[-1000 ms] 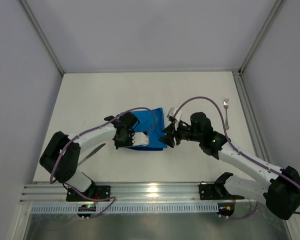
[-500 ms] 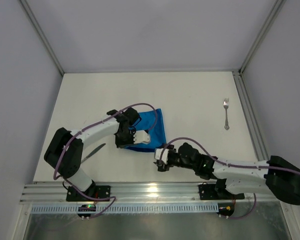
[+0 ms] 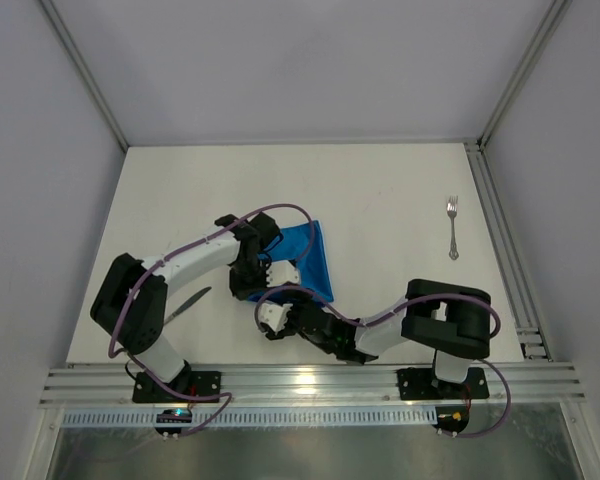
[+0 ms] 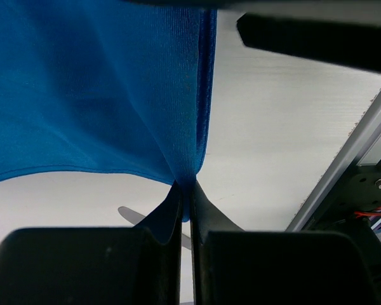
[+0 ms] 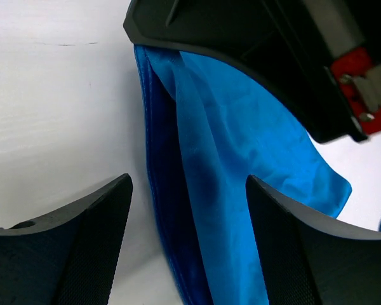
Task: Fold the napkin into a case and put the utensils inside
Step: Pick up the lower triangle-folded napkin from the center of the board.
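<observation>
- Left end effector [image 4: 185, 190] is clenched on the napkin [image 3: 310, 250], pinching a corner or edge of the bright blue cloth between its closed jaws. The cloth fans up and away from the pinch.
- Right end effector [image 5: 188, 181] is released, its jaws spread wide. A hanging fold of the napkin lies in the gap between them, and neither jaw appears to touch it.
- From above, the napkin sits near the middle of the worktop [image 3: 380, 190], partly lifted and bunched under the left arm. The right arm is folded low at the near edge, reaching in just beside the cloth.
- The fork [image 3: 452, 228] lies well apart at the far right of the worktop. The dark knife [image 3: 185, 303] lies to the left, near the left arm.
- The step in hand looks like the folding. No neat layered case shows, and both utensils are outside the cloth, so the task seems to be at an early stage.
- The next move likely calls for the right jaws to close on the fold between them. Both arms would then lay the cloth over evenly.
- The thin fabric could slip or crease unevenly.
</observation>
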You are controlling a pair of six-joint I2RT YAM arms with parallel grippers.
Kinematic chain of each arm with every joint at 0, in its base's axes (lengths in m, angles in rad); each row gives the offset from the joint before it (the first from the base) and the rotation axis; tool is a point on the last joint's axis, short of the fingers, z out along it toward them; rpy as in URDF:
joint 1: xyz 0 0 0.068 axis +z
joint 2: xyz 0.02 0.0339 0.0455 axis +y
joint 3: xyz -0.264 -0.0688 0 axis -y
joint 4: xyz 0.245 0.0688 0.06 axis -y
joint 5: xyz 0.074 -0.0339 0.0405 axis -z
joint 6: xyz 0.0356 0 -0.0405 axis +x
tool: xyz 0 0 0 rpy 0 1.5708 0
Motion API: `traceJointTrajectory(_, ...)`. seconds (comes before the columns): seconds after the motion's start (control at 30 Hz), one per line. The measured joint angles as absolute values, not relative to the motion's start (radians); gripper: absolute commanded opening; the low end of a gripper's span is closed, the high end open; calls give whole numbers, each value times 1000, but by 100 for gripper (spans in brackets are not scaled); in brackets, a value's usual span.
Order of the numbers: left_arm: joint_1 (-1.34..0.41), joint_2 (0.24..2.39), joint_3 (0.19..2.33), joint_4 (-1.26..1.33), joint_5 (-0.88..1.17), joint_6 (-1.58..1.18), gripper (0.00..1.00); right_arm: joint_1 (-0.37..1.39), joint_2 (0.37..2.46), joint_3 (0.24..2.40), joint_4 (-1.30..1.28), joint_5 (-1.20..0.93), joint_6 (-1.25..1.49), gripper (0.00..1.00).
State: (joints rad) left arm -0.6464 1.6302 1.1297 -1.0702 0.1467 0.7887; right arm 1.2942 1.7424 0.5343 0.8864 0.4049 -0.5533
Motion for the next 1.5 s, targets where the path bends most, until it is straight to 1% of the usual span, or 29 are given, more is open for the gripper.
traceJointTrajectory(0.17,-646,1630,1134,-1080,161,789,0,1314,1806,565,897,458,-580,76)
traceJointTrajectory(0.47,-646,1643,1155,-1096,178,789,0,1333,1794,568,821,466,-600,76)
traceJointTrajectory(0.73,-646,1649,1162,-1104,184,789,0,1334,1868,657,801,545,-601,75)
traceJointTrajectory(0.8,-646,1650,1164,-1106,184,789,0,1334,1889,682,797,574,-601,71)
traceJointTrajectory(0.83,-646,1651,1164,-1108,185,789,0,1334,1898,691,793,589,-601,62)
traceJointTrajectory(0.9,-646,1652,1165,-1110,185,790,0,1335,1901,691,776,606,-601,53)
traceJointTrajectory(0.93,-646,1652,1165,-1111,185,791,0,1335,1901,686,767,619,-599,51)
traceJointTrajectory(0.97,-645,1652,1165,-1112,185,792,0,1335,1900,680,760,628,-597,49)
traceJointTrajectory(1.2,-632,1653,1165,-1119,186,794,0,1331,1852,634,701,683,-586,49)
traceJointTrajectory(1.27,-628,1654,1165,-1120,187,794,0,1328,1851,638,688,690,-580,45)
traceJointTrajectory(1.3,-628,1654,1165,-1120,186,794,0,1327,1851,642,678,691,-576,41)
traceJointTrajectory(1.33,-626,1654,1165,-1121,187,795,0,1326,1852,647,665,693,-573,32)
traceJointTrajectory(1.4,-623,1654,1165,-1121,187,797,0,1325,1853,651,635,693,-566,23)
traceJointTrajectory(1.43,-620,1654,1165,-1121,187,798,0,1324,1854,651,621,696,-561,16)
traceJointTrajectory(1.5,-613,1654,1164,-1121,187,800,0,1319,1854,651,600,693,-550,9)
